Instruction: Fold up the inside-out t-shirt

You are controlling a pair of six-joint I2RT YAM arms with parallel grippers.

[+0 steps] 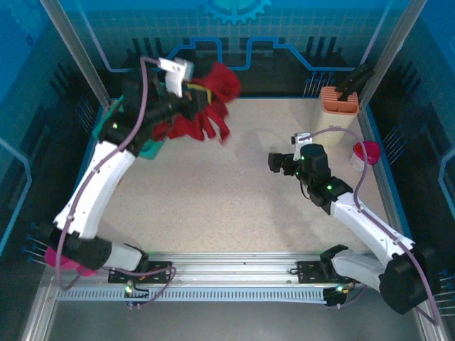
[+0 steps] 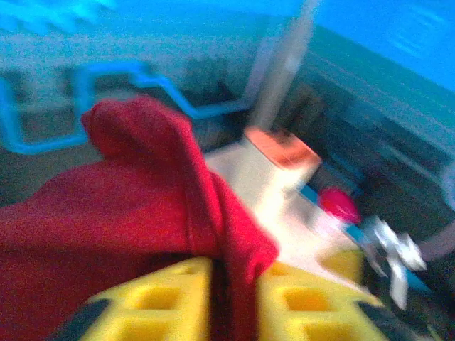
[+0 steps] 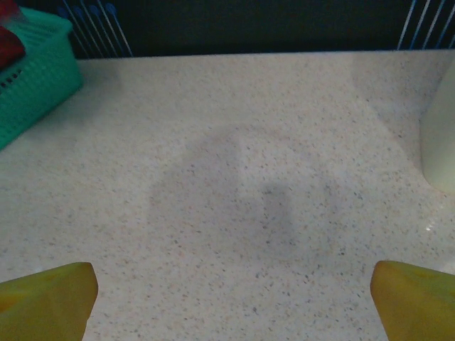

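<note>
Left gripper (image 2: pixel 233 284) up close, yellow jaws pinched on a fold of the inside-out t-shirt (image 2: pixel 106 213), which dangles bunched at the far left, just by the teal basket (image 1: pixel 148 149). Right gripper (image 1: pixel 274 162) waits wide open, well off to the shirt's right, with bare speckled table (image 1: pixel 213 213) between them for spreading.

The speckled table (image 1: pixel 213 199) carries a teal basket (image 1: pixel 150 149) far left, an orange holder (image 1: pixel 338 101) far right, and a pink cup (image 1: pixel 366 153) nearer.

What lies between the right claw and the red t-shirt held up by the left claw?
Bare speckled tabletop: in the top external view nothing sits between the open right claw and the t-shirt pinched by the left claw.
</note>
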